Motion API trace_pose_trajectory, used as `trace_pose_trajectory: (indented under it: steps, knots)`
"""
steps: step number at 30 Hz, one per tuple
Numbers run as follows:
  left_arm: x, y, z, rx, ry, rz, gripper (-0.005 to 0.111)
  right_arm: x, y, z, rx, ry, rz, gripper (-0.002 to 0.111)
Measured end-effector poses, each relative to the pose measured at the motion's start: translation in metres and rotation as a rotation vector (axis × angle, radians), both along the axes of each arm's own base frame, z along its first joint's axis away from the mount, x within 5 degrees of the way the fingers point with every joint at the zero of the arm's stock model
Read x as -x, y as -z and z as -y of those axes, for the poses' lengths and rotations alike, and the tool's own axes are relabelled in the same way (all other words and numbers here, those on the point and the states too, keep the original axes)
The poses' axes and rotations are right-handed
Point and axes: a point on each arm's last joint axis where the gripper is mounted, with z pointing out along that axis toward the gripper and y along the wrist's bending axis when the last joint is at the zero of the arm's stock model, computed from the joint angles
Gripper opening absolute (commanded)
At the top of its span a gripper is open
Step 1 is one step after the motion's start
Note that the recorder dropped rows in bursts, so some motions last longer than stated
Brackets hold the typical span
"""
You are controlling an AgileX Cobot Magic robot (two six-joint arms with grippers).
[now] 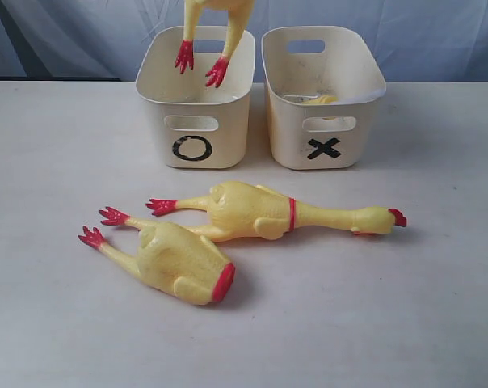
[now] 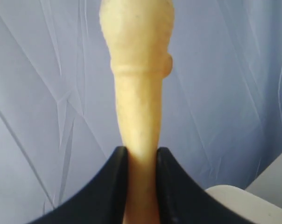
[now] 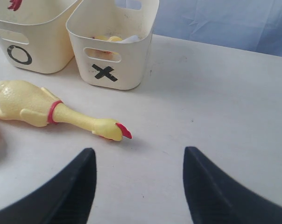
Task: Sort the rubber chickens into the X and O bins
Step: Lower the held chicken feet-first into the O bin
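The left gripper [image 2: 142, 156] is clamped on the neck of a hanging chicken [image 2: 138, 70]; its red feet [image 1: 217, 73] dangle at the mouth of the O bin [image 1: 194, 121], the left of two cream tubs at the back of the table [image 1: 438, 283]; the X bin [image 1: 321, 121] stands just beside it, with a small yellow piece [image 1: 321, 99] inside; in front lie a whole chicken [image 1: 260, 212], head towards the right, and, nearer, a headless body [image 1: 175, 260], legs towards the left; the right gripper [image 3: 138, 151] hovers over bare table, jaws wide apart, holding nothing.
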Motion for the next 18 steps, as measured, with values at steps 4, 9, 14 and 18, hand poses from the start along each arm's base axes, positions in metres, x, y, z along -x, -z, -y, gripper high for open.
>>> trace_pose_trajectory:
  steps: [4,9,14,18]
  knots:
    - [0.000,-0.002,0.001,-0.021,0.007,0.050,0.002,0.000,0.000,0.000,0.000,0.000,0.000,0.053]
    - [-0.004,0.007,0.007,-0.102,0.016,0.087,0.002,0.000,0.000,0.000,-0.003,-0.002,-0.002,0.053]
    - [-0.002,0.012,0.015,-0.124,0.033,0.089,0.002,0.001,0.001,-0.001,-0.004,-0.014,-0.008,0.053]
    - [-0.002,0.012,0.015,-0.128,0.035,0.094,0.002,0.001,0.001,-0.001,-0.003,-0.016,-0.009,0.053]
